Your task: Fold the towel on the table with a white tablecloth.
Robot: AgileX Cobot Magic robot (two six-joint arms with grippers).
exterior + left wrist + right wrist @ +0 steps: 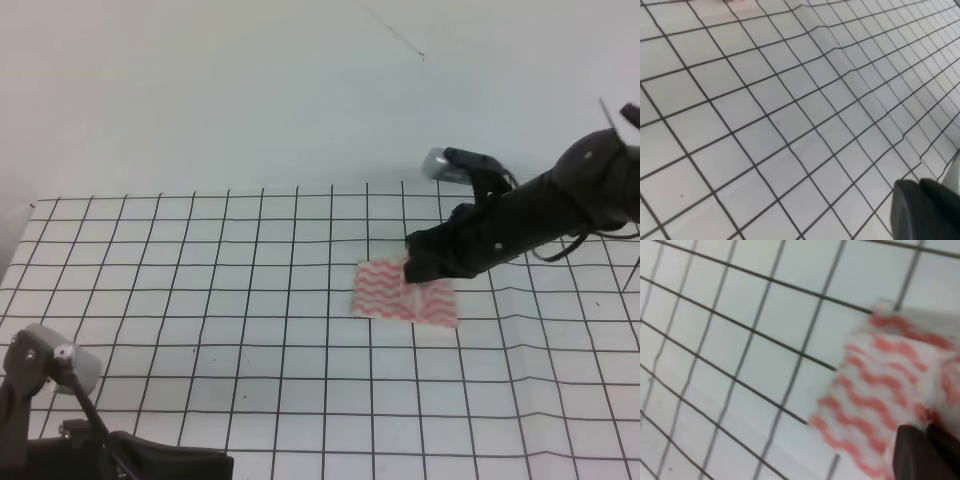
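Lying flat on the white tablecloth [200, 300], the towel [400, 295] is the landmark in the exterior high view: it sits right of the cloth's middle, and the right gripper [425, 262] hangs over its far edge, touching or just above it; whether the jaws are apart or closed there I cannot tell. The left gripper [45, 365] is well apart from the towel, down at the near left corner of the table [560, 440], its jaws hidden. From the left wrist view only gridded tablecloth with a few creases shows, plus a bit of the towel at the top left edge and a dark bit of a fingertip [925, 210] at the lower right; the gap between the jaws cannot be read. From the right wrist view the towel [880, 405] fills the right side, blurred, and a dark fingertip [925, 455] meets its near corner; grip unclear.
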